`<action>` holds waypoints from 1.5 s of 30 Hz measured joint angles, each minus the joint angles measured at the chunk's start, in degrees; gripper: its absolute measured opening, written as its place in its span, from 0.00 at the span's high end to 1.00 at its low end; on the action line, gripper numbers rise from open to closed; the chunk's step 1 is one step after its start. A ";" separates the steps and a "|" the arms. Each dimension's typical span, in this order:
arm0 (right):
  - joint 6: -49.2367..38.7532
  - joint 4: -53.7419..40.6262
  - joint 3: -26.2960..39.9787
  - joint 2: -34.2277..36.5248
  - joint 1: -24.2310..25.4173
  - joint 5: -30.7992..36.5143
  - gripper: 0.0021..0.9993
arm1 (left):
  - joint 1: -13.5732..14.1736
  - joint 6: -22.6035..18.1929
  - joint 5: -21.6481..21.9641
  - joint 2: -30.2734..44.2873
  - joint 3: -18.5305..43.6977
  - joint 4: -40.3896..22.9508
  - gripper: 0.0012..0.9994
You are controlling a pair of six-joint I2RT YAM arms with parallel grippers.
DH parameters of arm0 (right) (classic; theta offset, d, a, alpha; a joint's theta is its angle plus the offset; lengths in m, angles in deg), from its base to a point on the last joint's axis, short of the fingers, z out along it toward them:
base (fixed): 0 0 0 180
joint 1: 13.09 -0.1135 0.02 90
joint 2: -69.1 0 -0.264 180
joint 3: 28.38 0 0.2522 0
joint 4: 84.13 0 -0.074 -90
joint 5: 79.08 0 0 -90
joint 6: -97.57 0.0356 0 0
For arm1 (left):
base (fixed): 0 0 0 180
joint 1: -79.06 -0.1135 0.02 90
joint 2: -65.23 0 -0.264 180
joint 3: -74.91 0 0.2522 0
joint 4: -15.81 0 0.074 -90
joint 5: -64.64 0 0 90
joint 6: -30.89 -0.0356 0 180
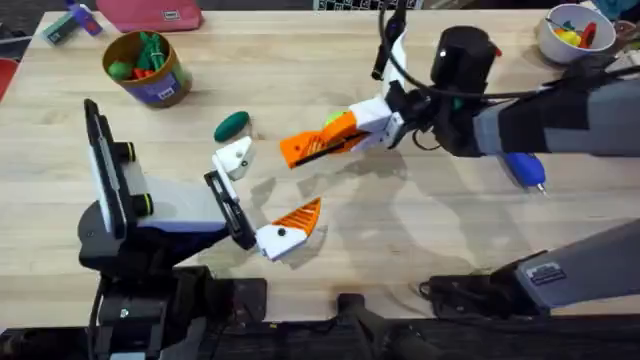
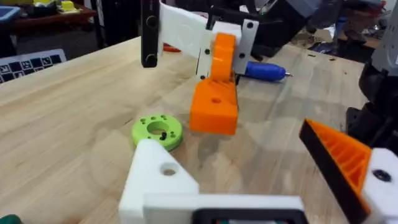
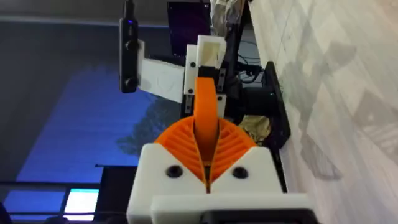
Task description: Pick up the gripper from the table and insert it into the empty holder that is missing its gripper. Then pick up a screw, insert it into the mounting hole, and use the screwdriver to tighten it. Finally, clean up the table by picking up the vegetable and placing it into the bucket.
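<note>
On the pale wooden worktop [image 1: 300,80], the right gripper [image 1: 300,150] sits mid-frame overhead, its orange ribbed pads pressed together on an orange gripper fingertip, long axis pointing left. The left gripper [image 1: 262,200], lower centre, stands wide open and empty. Upper left stands the tan-orange cylindrical bucket [image 1: 148,68]; right of it lies the dark green oval vegetable [image 1: 232,124], long axis running left-right.

Left arm: lying low at lower left of the overhead frame, reaching toward centre.
Left gripper [image 1: 262,196]: fingers standing apart.
Right arm: stretching in from the right edge.
Right gripper [image 1: 300,148]: orange pads pressing on an orange gripper fingertip, pointing left at centre.
</note>
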State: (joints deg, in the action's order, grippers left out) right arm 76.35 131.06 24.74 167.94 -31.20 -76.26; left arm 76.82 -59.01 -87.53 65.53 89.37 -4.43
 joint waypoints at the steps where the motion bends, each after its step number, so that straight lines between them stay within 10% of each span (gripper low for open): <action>1: -0.21 0.02 0.02 0.21 -0.39 -0.06 0.99 | 0.00 0.00 0.00 0.00 0.01 0.00 0.01; 45: -1.94 -3.99 9.99 7.43 -9.38 0.10 0.99 | 0.00 0.00 0.00 0.00 0.00 0.00 0.01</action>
State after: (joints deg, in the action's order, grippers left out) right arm 74.41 127.07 34.73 175.37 -40.58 -76.17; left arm 76.82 -59.01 -87.53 65.53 89.37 -4.43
